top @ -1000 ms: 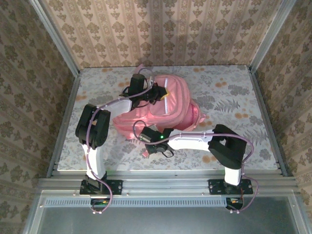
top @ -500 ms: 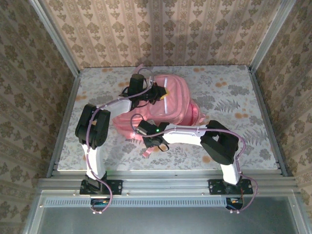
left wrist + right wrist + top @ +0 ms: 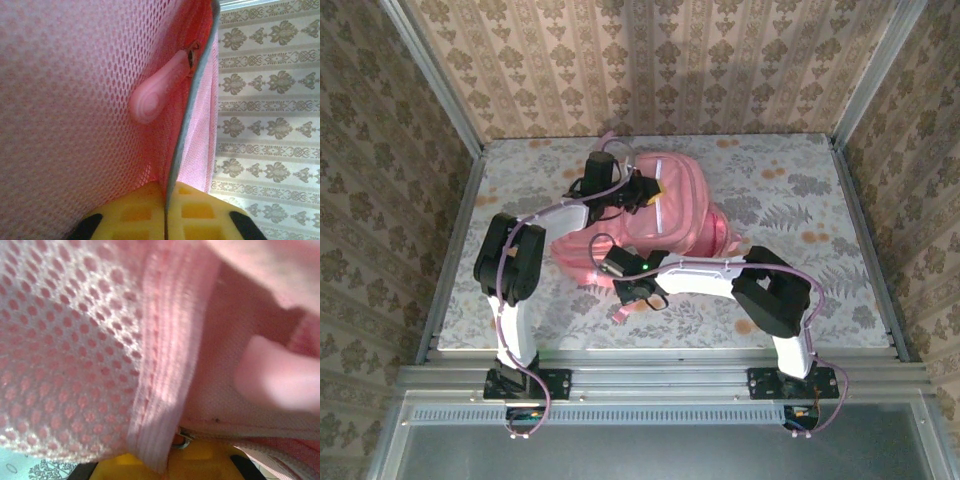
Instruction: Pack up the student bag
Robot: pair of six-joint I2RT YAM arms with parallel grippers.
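**Item: student bag** [image 3: 670, 215]. Large pink fabric backpack. It lies flat on the floral table [image 3: 820, 270], at the far centre and slightly left of the middle. The overhead view shows a lighter trim stripe on its top face.

**Left gripper** [image 3: 638, 192]. It is over the far-middle part of the bag. In the left wrist view its yellow fingers [image 3: 200, 212] are drawn together, leaving only a thin gap. The bag's grey edge trim [image 3: 192, 115] runs down into that gap, so the gripper is clamped on the bag's edge. Pink mesh [image 3: 75, 100] lies to the left of the trim. A rounded pink zip pull [image 3: 157, 95] hangs against the mesh, just beside the trim. Patterned wallpaper [image 3: 265, 100] fills the right of that view.

**Right gripper** [image 3: 612, 268]. It reaches leftward to the near-left edge of the bag. In the right wrist view a ribbed pink band [image 3: 160, 365] of the bag drops down to the yellow pads [image 3: 200, 465], and the jaws are closed on it. A small metal ring [image 3: 181, 440] sits just beside the grip point. Open pink mesh lies to the left of the band and smooth pink fabric to its right, which is blurred.
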